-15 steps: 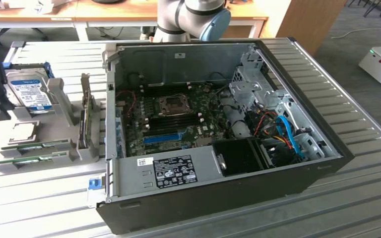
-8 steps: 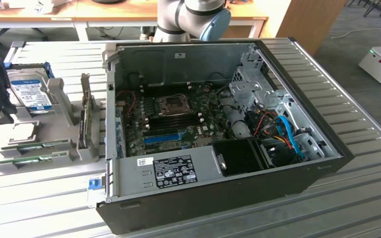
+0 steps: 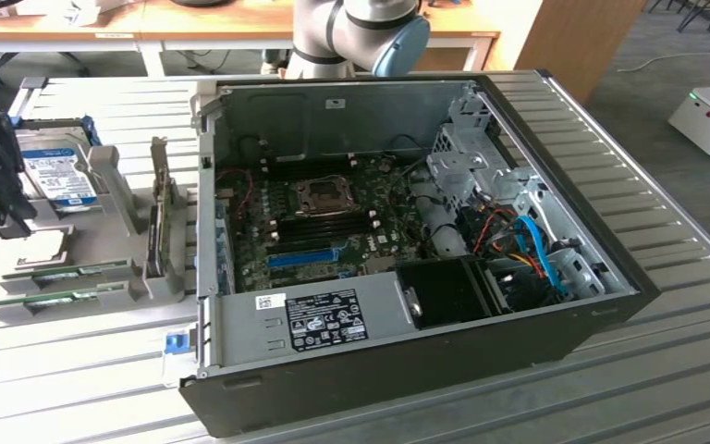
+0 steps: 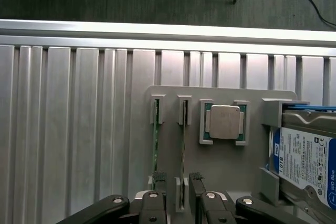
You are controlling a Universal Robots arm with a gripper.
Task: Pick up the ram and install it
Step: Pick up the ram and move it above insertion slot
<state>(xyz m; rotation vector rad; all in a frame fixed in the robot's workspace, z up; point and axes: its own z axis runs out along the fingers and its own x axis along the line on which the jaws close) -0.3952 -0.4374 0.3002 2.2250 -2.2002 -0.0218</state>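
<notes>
hand [image 4: 177, 178] is partly open, straddling the ram [image 4: 182, 145] standing in its grey holder [image 4: 226, 166], and a clean grip needs the pads [image 4: 195, 178] centred and square on that thin edge.

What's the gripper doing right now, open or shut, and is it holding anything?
Gripper: open, holding nothing; in the wrist view its fingers stand either side of a ram stick in the grey holder.
</notes>
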